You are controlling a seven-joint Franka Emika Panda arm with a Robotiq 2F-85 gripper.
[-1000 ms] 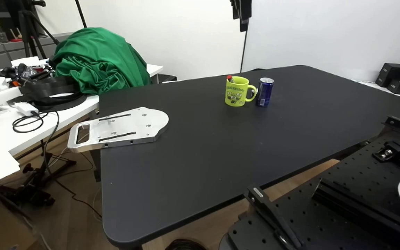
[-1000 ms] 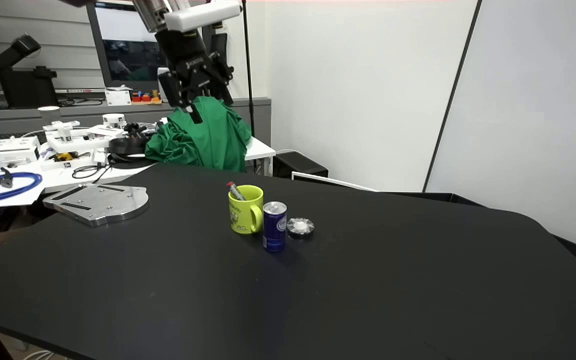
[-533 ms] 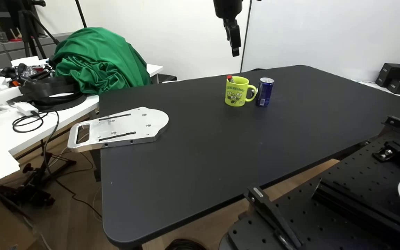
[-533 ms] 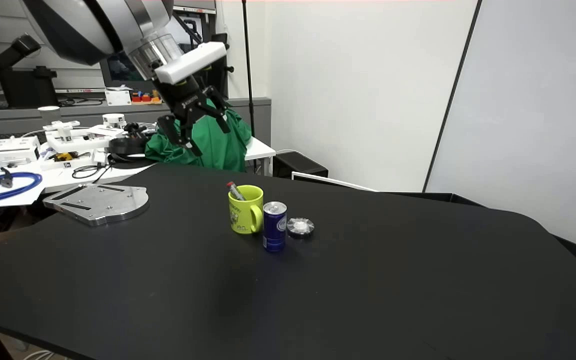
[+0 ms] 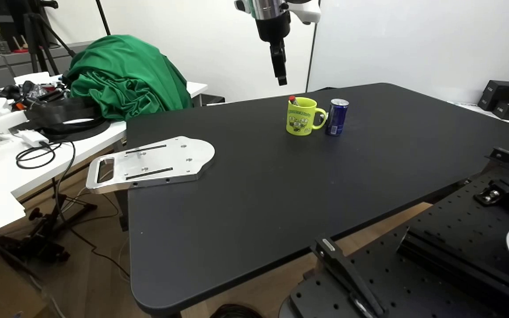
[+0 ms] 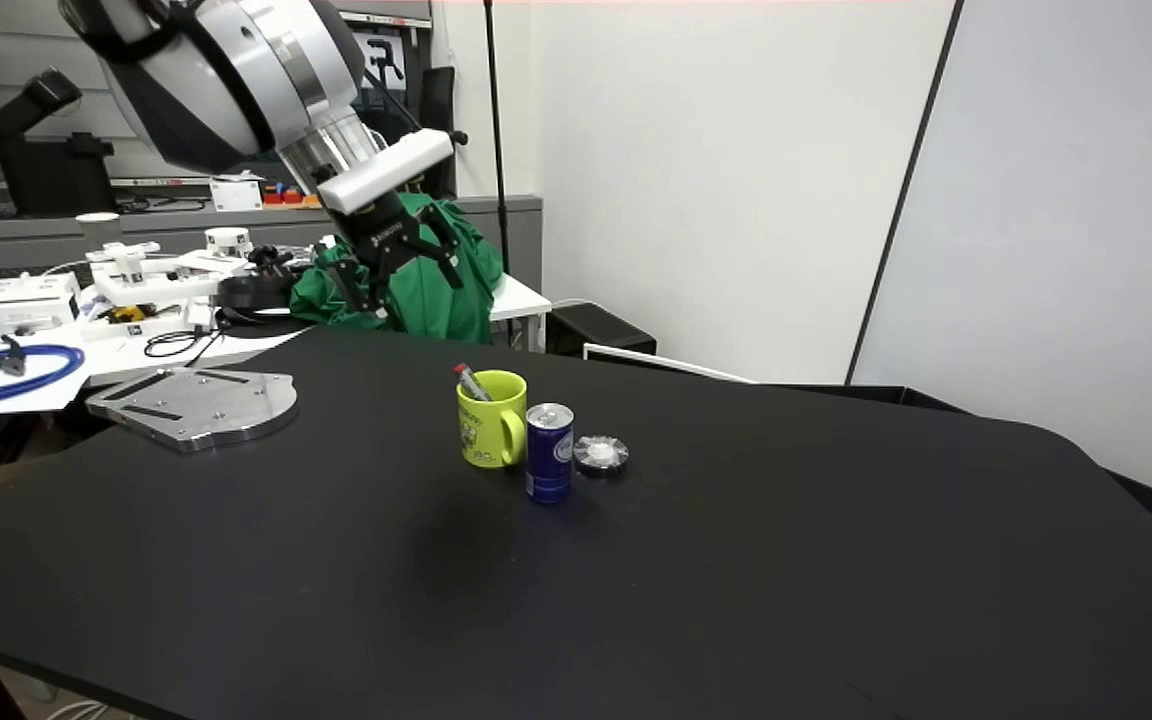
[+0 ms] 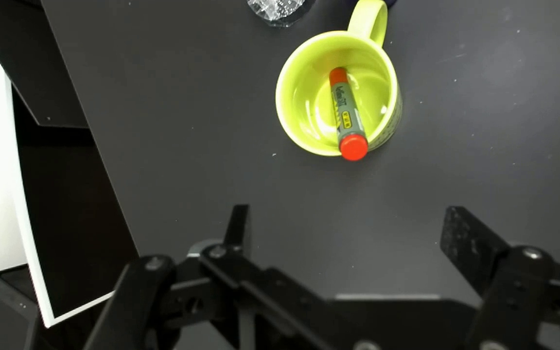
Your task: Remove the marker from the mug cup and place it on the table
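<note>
The marker (image 7: 346,112) is grey with red ends and leans inside the yellow-green mug cup (image 7: 287,95). One red end rests over the rim on the side nearest my gripper in the wrist view. The mug stands upright on the black table (image 5: 245,198) and shows in both exterior views (image 5: 298,119) (image 6: 486,440). The marker's red tip sticks out above the rim (image 6: 472,383). My gripper (image 7: 348,211) is open and empty, its fingers wide apart. In an exterior view, the gripper (image 6: 424,300) hangs above the table, higher than the mug and apart from it.
A dark blue can (image 6: 549,455) stands close to the mug's handle. A small clear-wrapped disc (image 6: 600,453) lies beside the can. A silver metal plate (image 5: 161,161) lies over the table's edge. A green cloth (image 5: 135,79) sits on the cluttered white desk.
My gripper has come down toward the table, moving left in an exterior view, and stays open. The mug, marker and can have not moved.
</note>
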